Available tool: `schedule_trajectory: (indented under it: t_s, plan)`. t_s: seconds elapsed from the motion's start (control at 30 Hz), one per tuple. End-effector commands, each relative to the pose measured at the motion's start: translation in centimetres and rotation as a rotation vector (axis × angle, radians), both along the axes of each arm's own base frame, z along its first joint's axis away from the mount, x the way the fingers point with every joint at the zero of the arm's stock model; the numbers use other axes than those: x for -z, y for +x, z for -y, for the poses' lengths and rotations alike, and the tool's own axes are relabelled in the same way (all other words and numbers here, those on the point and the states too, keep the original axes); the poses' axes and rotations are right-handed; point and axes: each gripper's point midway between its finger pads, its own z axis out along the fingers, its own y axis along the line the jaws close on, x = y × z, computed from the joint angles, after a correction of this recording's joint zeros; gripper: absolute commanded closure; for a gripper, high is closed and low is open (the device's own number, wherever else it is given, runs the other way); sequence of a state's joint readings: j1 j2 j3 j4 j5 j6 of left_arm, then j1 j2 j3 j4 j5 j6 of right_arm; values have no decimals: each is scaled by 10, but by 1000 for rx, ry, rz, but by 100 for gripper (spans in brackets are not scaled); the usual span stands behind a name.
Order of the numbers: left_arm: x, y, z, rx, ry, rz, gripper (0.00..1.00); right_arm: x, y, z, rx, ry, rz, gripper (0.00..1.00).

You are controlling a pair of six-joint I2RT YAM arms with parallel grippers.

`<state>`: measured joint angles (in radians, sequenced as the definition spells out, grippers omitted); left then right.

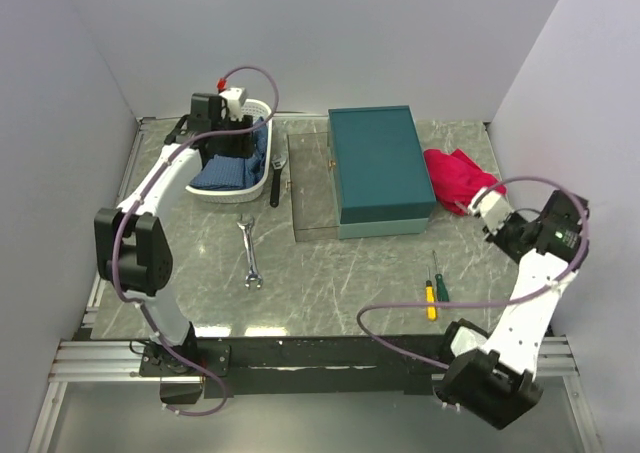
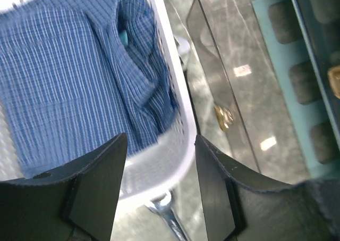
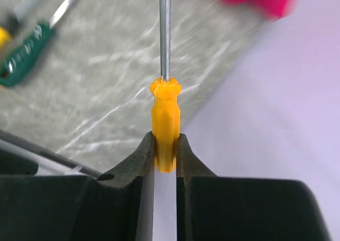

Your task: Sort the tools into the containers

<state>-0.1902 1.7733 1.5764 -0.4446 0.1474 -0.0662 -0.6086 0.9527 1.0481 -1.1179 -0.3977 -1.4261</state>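
Note:
My right gripper (image 3: 166, 140) is shut on the orange handle of a screwdriver (image 3: 166, 121), whose steel shaft points away over the table. In the top view this gripper (image 1: 488, 206) hangs beside the red cloth (image 1: 455, 178). A yellow-handled screwdriver (image 1: 431, 300) and a green-handled one (image 1: 439, 284) lie near the front right. A silver spanner (image 1: 250, 255) lies left of centre, and a dark-handled wrench (image 1: 276, 180) lies beside the basket. The teal box (image 1: 380, 168) stands mid-table with its clear lid open on its left. My left gripper (image 2: 161, 141) is open above the basket rim.
A white basket (image 1: 262, 173) holding a blue striped cloth (image 2: 69, 76) stands at the back left. White walls close in the table on the left, back and right. A silver tool end (image 2: 169, 213) shows under the basket's edge in the left wrist view.

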Motion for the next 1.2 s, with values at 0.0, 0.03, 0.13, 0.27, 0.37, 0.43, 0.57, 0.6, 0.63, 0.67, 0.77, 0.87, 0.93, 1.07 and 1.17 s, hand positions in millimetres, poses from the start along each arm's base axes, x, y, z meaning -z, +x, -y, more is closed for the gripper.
schedule_trajectory:
  t_s: [0.0,0.03,0.13,0.27,0.37,0.43,0.57,0.6,0.63,0.67,0.77,0.87,0.93,1.07,1.17]
  plan:
    - [-48,-26,6,9,-163,85,40,-83,15,-73,-51,263,192,100]
    - [-53,-29,4,-1,-178,95,40,-97,22,-89,-68,304,216,100]
    - [-66,-46,-5,-29,-179,139,39,-152,50,-167,-167,449,304,100]
    - [-85,-57,-25,-103,-147,208,38,-201,86,-246,-74,764,245,100]
    - [-94,-65,-43,-192,-120,242,32,-206,109,-298,-58,893,171,100]
    - [-97,-73,-54,-220,-114,260,31,-196,124,-325,18,933,112,100]
    - [-95,-87,-70,-269,-144,257,28,-170,151,-376,75,981,-18,100]
    - [-92,-92,-74,-278,-147,252,28,-171,154,-385,78,996,-27,100]
    - [-92,-94,-83,-302,-154,251,28,-167,155,-395,98,1016,-58,100]
    - [-91,-97,-85,-305,-166,245,28,-153,157,-411,107,1009,-96,100]
    - [-89,-106,-99,-335,-182,237,28,-126,169,-428,222,995,-123,100]
    - [-90,-113,-107,-346,-178,242,28,-100,174,-441,322,965,-151,100]
    - [-90,-117,-112,-360,-177,247,28,-86,177,-441,409,938,-148,100]
    - [-94,-121,-118,-375,-196,252,28,-47,182,-451,481,891,-211,100]
    - [-99,-122,-120,-377,-210,257,28,-15,185,-451,556,843,-241,100]
